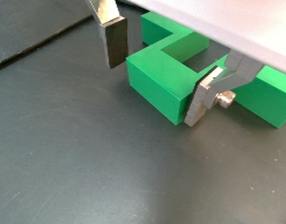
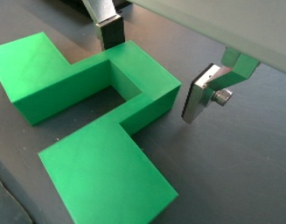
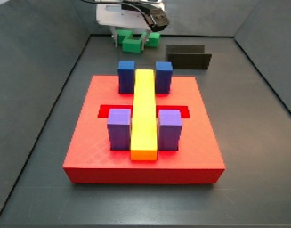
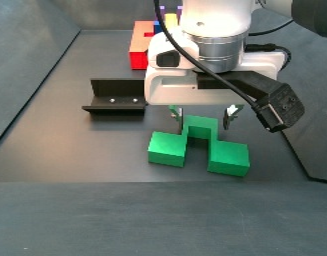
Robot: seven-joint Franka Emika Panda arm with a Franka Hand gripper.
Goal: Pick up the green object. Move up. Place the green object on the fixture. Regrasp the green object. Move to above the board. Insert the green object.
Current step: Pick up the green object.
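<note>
You have one gripper (image 4: pixel 205 113) low over the dark floor, its two silver fingers (image 2: pixel 209 91) spread apart on either side of the middle section of the one green object (image 4: pixel 198 145). In both wrist views the jaws stand open: one plate (image 1: pixel 111 39) hangs clear of the green surface with a gap showing, and whether the far plate touches the piece you cannot tell. Nothing is clamped.

The green object (image 2: pixel 91 103) lies flat on the floor, all three of its stepped blocks down, well apart from the board (image 3: pixel 142 134). In a side view it sits at about 5 o'clock from the one fixture (image 4: pixel 116 98), near it but not touching. From the opposite side camera the fixture (image 3: pixel 188 57) is at roughly 3 o'clock of the green object (image 3: pixel 134 40), both beyond the board's far edge at 12 o'clock.

On the red board you can count two blue blocks (image 3: pixel 127 75), two purple blocks (image 3: pixel 120 129) and one long yellow bar (image 3: pixel 144 111) running between the pairs.
</note>
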